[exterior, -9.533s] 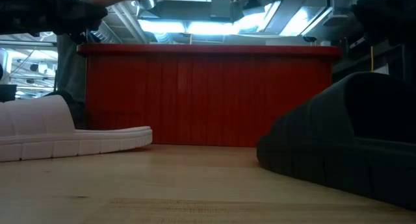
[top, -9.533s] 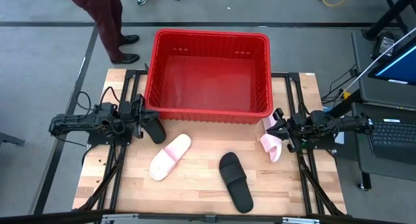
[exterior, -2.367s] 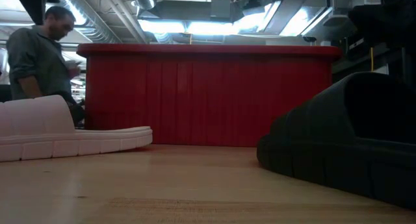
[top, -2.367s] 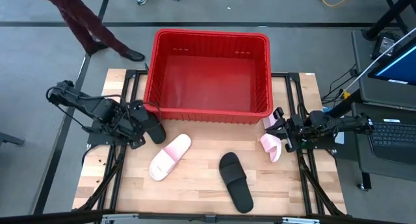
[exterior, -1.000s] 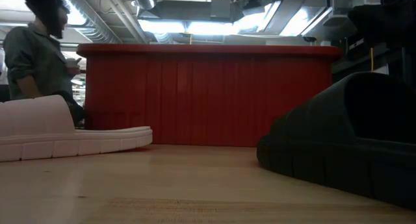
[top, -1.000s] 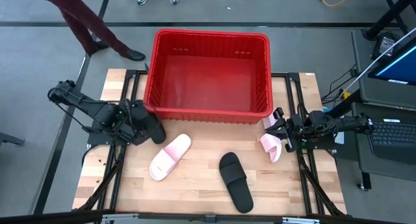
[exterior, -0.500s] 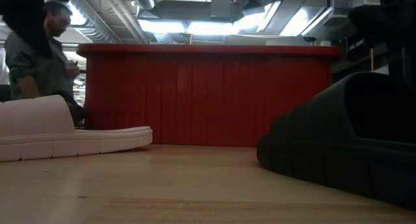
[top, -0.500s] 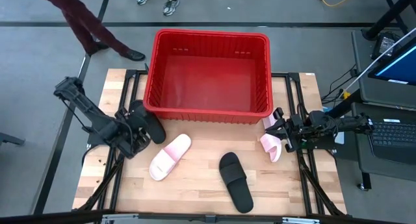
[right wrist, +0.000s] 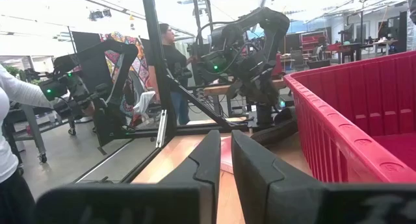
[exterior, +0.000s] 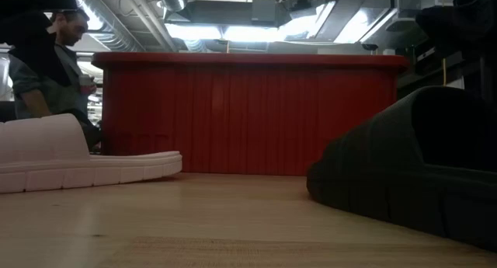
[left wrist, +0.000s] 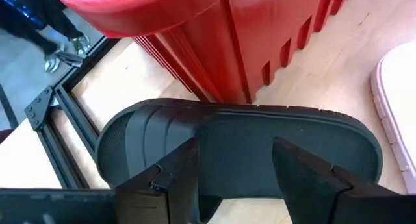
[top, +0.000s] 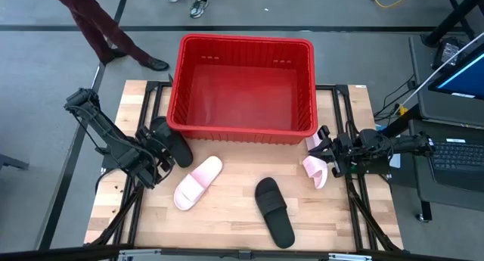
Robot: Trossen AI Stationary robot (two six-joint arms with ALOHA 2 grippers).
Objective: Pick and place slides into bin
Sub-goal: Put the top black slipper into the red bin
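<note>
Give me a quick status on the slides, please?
Left tool open over black slide beside bin. Right tool shut, idle near pink slide. Bin empty.

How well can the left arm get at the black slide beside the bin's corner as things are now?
Probably yes. The left gripper hangs open just over the black slide, and nothing lies between hand and slide. The bin stands close against the slide's far edge, which may leave little room.

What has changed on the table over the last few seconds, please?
The left arm has swung outward and brought its hand over the black slide by the bin's corner, fingers open above it. The right hand, the bin and the other slides have not moved.
</note>
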